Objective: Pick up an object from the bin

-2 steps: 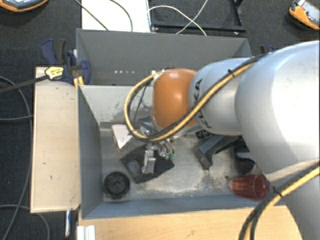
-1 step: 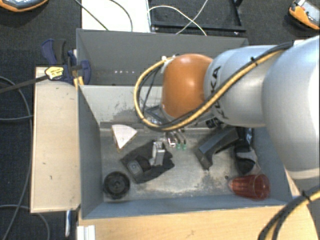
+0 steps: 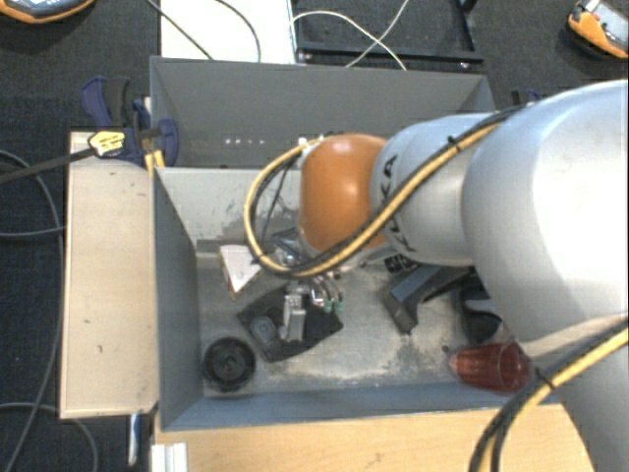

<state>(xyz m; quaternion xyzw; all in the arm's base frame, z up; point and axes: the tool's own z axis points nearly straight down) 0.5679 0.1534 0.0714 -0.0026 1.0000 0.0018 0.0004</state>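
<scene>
My gripper (image 3: 295,319) hangs below the orange wrist cover, low over the left middle of the bin floor. Its tip is right over a flat black angular piece (image 3: 311,335) that lies on the floor, with a small dark block (image 3: 261,328) at its left end; whether they touch I cannot tell. A white and tan folded piece (image 3: 236,266) leans just up and left of the gripper. A black round disc (image 3: 228,362) rests in the front left corner.
A red see-through cup (image 3: 489,367) lies on its side at the front right. A dark grey angled part (image 3: 417,298) and a black thing (image 3: 481,318) sit right of the gripper, partly under the arm. The arm covers the bin's right side.
</scene>
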